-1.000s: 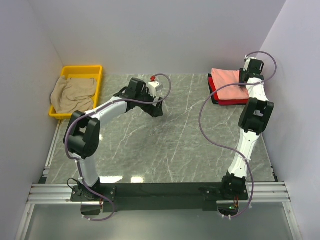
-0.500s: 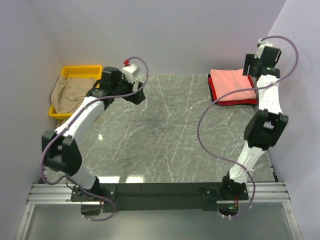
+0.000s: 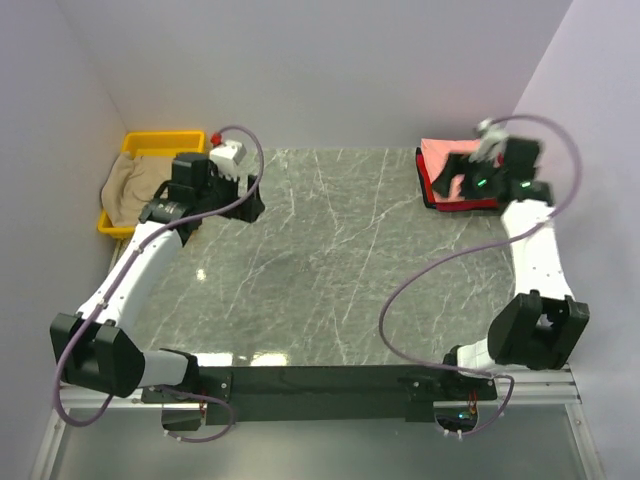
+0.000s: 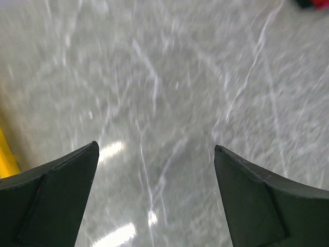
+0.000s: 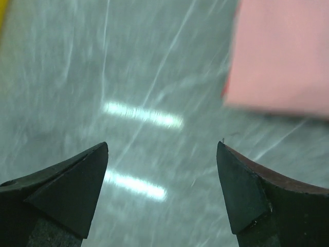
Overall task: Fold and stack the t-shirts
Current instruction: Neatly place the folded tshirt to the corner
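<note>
Over at the far right corner of the desk (image 3: 340,270), the pink shirt (image 3: 436,153) sits folded on the red shirt (image 3: 445,203). That's three of four stacked, counting the black one under the red. The right end effector (image 5: 162,145) hangs at the pile's left side, fingers spread wide, gripping nothing. Its wrist view is blurred, but pink fills the upper right with a sliver of red under it. Across on the left, the beige shirt (image 3: 135,187) lies crumpled in the yellow bin (image 3: 165,138), not yet folded. The left end effector (image 4: 155,147) is released too, jaws well apart over bare marble near the bin, with a strip of yellow at the left edge of its view and a corner of the pile at the top right. Fetching that last shirt looks like the step in hand, and there is plenty that could trip it up. A low approach could catch the bin's rim and shove or tip it. A pinch on one bunched fold might lift only a sleeve, or drag the bin along with the cloth. On the other side, the right end effector is so near the pile that a careless swing could clip the pink shirt's edge. That could pull the fold open or slide it off the red one.
</note>
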Robot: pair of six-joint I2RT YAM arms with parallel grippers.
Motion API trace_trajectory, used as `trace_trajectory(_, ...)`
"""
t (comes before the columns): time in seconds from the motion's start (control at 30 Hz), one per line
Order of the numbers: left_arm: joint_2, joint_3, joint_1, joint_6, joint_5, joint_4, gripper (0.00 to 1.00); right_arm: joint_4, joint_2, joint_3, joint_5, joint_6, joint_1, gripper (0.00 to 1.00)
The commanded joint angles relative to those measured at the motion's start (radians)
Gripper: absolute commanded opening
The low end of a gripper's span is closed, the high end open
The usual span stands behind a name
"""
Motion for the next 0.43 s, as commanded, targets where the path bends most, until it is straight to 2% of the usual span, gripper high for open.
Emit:
trace_trajectory(0.0, 0.008, -0.103, 0.005, -0.015, -0.057, -0.088, 0.99, -0.044, -0.115, -0.186, 0.037, -0.126, 0.222, 0.92)
trace_trajectory(0.03, 0.007, -0.131, 0.005, -0.010, -0.060, -0.084, 0.99, -0.015, -0.144, -0.285, 0.095, -0.134, 0.275, 0.93)
trace_trajectory(0.13, -0.019, -0.255, 0.005, -0.004, -0.049, -0.052, 0.99, 0.029, -0.214, -0.430, 0.117, -0.135, 0.380, 0.93)
trace_trajectory(0.27, -0.033, -0.327, 0.005, 0.002, -0.046, -0.019, 0.99, 0.028, -0.207, -0.498, 0.155, -0.146, 0.404, 0.94)
trace_trajectory(0.4, -0.053, -0.326, 0.005, -0.021, -0.049, -0.006, 1.00, 0.003, -0.215, -0.464, 0.189, -0.189, 0.417, 0.94)
